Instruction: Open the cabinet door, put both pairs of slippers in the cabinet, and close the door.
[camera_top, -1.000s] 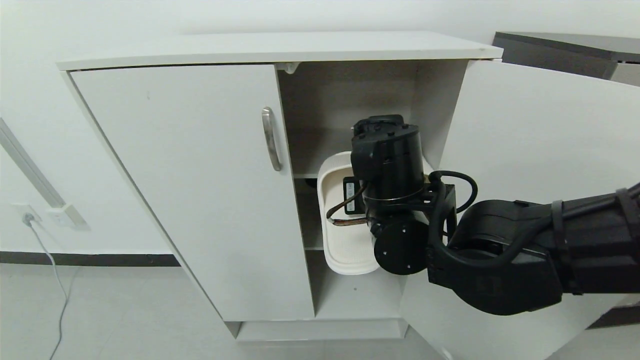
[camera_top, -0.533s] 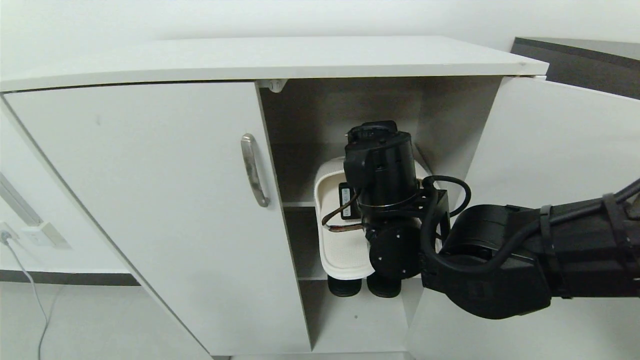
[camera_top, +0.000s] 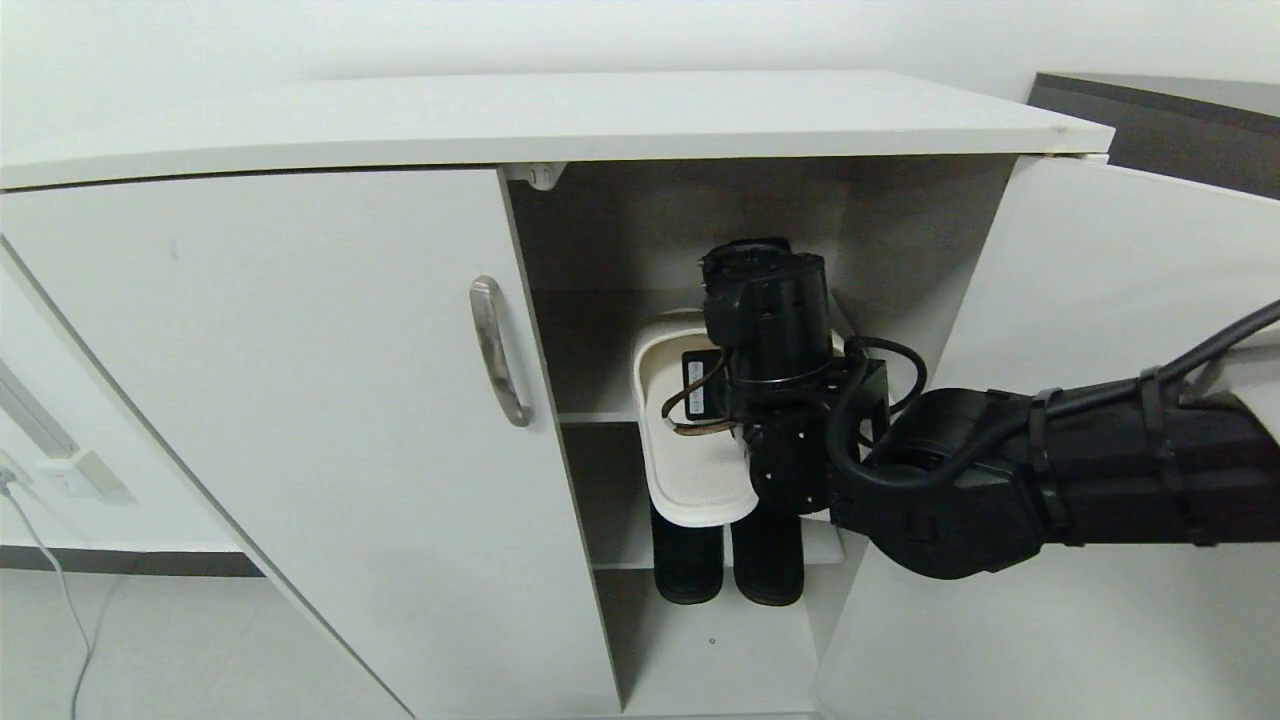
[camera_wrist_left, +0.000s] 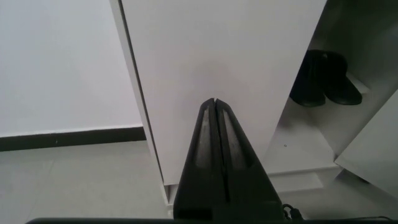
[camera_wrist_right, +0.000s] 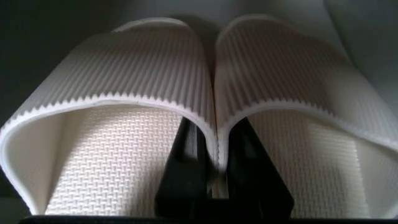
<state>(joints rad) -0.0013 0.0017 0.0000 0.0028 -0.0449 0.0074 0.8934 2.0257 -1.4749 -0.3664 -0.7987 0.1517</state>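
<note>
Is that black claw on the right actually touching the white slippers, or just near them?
Touching. In the right wrist view the right gripper clamps the adjoining walls of the white slippers between its fingers.

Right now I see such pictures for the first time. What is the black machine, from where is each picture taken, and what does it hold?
It is a robot with two arms, each ending in a gripper, a two-fingered clamp. The wide picture comes from a camera on its head, facing a white cabinet whose right door is open and left door closed; the black bulk is the right arm reaching inside. The other two come from cameras on the wrists. One shows the right gripper pinching the inner sides of a pair of white slippers together, so it holds both. A pair of black slippers already lies on a lower shelf. The other shows the left gripper, shut and empty, facing the closed door.
</note>
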